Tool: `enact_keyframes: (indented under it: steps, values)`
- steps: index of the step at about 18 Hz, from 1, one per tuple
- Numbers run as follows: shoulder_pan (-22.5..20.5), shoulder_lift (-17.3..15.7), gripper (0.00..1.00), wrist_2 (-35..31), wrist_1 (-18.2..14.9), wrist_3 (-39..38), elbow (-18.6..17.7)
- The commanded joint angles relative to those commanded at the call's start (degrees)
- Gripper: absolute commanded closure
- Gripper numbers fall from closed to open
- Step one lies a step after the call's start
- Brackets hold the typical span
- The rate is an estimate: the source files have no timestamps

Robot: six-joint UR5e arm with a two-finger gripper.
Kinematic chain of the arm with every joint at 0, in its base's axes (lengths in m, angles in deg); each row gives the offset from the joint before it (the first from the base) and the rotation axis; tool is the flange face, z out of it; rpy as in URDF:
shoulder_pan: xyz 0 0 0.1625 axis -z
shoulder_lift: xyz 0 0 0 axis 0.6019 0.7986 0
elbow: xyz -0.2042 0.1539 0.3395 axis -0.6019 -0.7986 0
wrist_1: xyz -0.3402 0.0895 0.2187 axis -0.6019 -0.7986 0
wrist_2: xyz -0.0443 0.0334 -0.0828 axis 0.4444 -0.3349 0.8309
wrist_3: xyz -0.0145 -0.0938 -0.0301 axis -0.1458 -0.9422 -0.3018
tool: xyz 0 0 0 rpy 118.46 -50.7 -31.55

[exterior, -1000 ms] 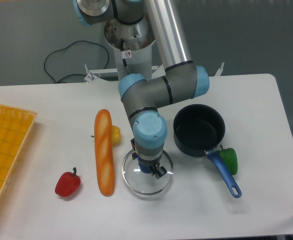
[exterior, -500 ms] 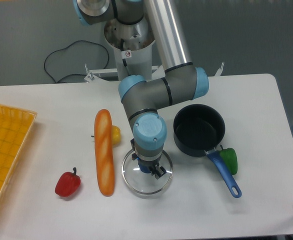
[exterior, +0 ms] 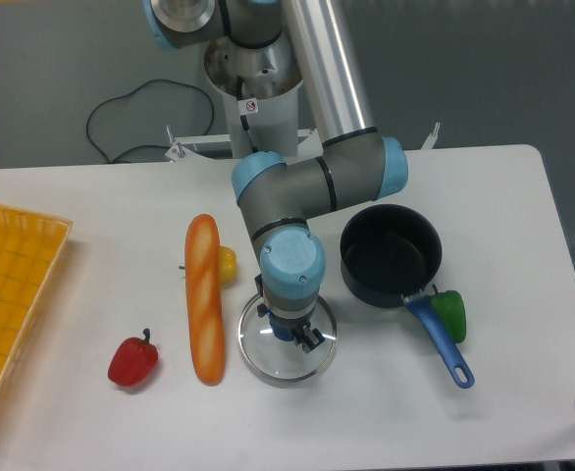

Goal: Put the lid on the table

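Observation:
The lid (exterior: 280,365), a clear glass disc with a thin silver rim, hangs level just above or on the white table (exterior: 366,412), right of the baguette; I cannot tell if it touches. My gripper (exterior: 289,333) points straight down over the lid's centre and is shut on the knob, which the fingers and wrist hide. The pot (exterior: 391,255), dark with a blue handle, stands uncovered to the right of the gripper.
A baguette (exterior: 205,299) lies left of the lid with a small yellow fruit (exterior: 228,263) behind it. A red pepper (exterior: 132,361) sits further left. A green pepper (exterior: 450,312) lies by the pot handle (exterior: 443,345). A yellow mesh tray (exterior: 8,304) is at the left edge.
My gripper and the lid have shifted slightly left and a little lower toward the table. Nothing else has moved.

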Motion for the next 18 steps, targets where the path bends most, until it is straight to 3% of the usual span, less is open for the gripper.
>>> enact_keyframes:
  steps: [18]
  values:
    - [0.1, 0.3, 0.39, 0.0, 0.0, 0.1, 0.0]
